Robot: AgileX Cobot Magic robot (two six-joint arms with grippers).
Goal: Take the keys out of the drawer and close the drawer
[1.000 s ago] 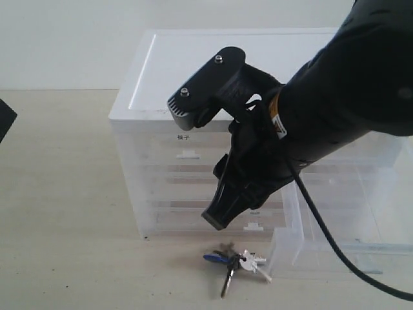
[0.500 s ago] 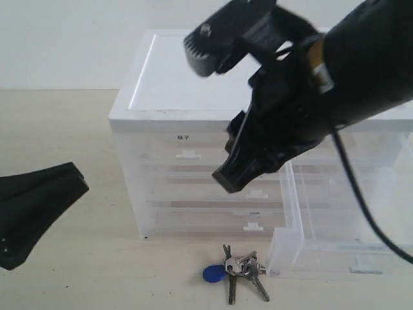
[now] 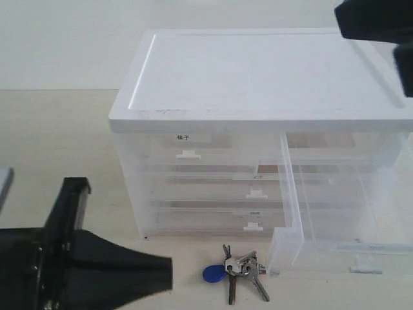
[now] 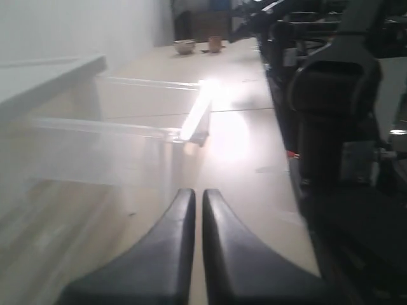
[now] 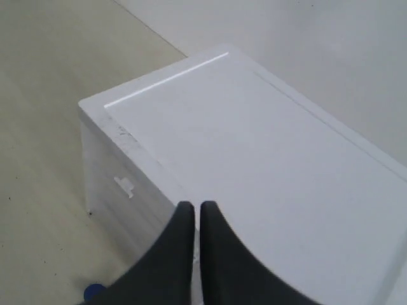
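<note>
The right gripper (image 5: 191,213), spread wide in front of the cabinet (image 3: 258,77) a second ago, now has its fingers together and sits raised above the lid, almost out of the exterior view. The left gripper (image 3: 165,271) has advanced from the left edge toward the keys (image 3: 240,268), which lie slightly shifted.

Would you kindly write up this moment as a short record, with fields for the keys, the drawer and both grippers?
keys: lying on the table in front of the cabinet, out of the drawer
drawer: pulled out, not yet closed
left gripper: shut, empty, well above the table, apart from the keys
right gripper: shut, empty, above the cabinet top
</note>
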